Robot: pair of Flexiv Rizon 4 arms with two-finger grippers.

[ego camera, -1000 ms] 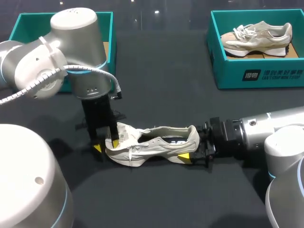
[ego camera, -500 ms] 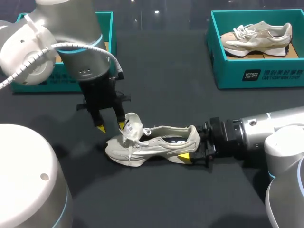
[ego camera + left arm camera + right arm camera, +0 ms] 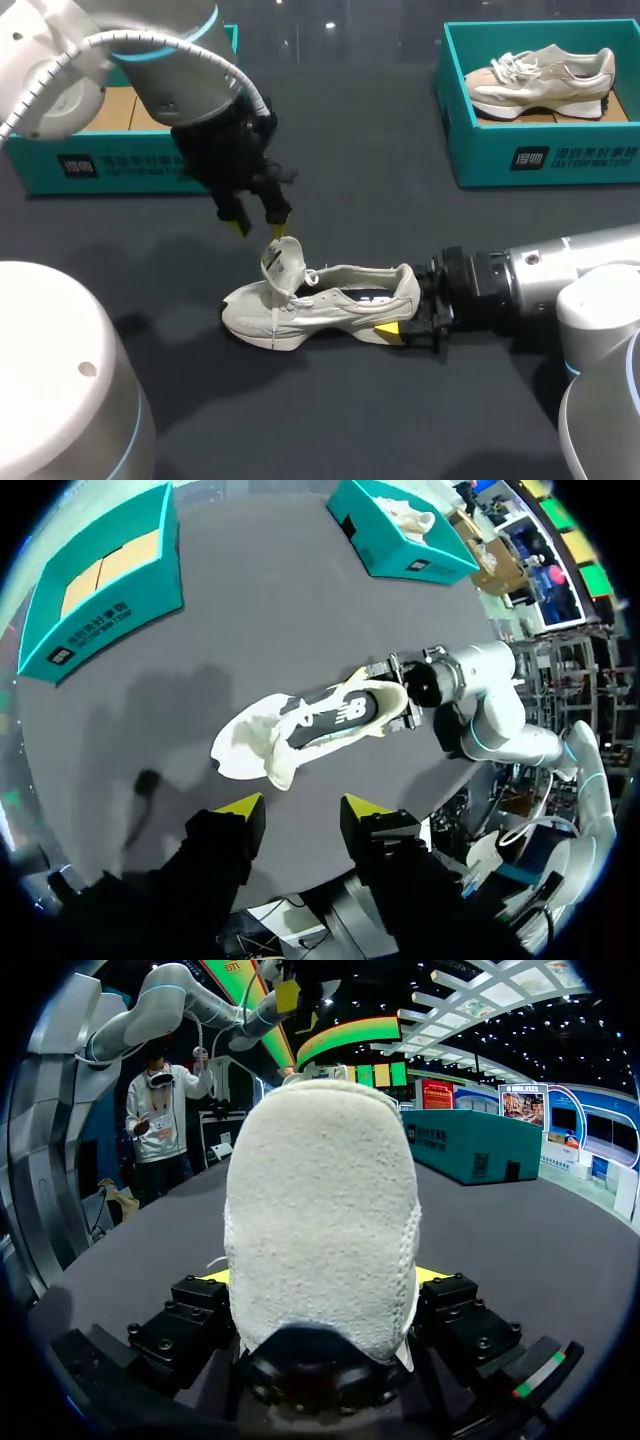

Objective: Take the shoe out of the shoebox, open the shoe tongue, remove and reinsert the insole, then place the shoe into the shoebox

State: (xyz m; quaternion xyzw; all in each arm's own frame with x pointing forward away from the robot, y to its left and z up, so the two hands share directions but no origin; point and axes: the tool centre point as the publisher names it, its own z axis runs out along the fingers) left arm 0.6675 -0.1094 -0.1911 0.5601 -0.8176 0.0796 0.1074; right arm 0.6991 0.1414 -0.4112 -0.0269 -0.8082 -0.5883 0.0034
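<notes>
A beige sneaker point(image 3: 330, 300) lies on its sole on the black table, toe to the left. Its tongue point(image 3: 282, 263) stands pulled up and the insole shows inside. My left gripper point(image 3: 258, 226) hangs open just above the tongue, touching nothing. In the left wrist view the sneaker point(image 3: 300, 725) lies below, ahead of the left gripper point(image 3: 300, 810). My right gripper point(image 3: 405, 318) is shut on the sneaker's heel from the right. In the right wrist view the heel point(image 3: 320, 1210) fills the space inside the right gripper point(image 3: 322, 1278).
A teal shoebox point(image 3: 110, 165) with a bare cardboard floor stands at the back left. Another teal shoebox point(image 3: 545, 155) at the back right holds a second sneaker point(image 3: 540, 80). Both boxes also show in the left wrist view point(image 3: 100, 600) point(image 3: 400, 545).
My left gripper has let go of the tongue and risen up and back to the right. The tongue now stands upright. The right arm and the shoe have stayed put.
</notes>
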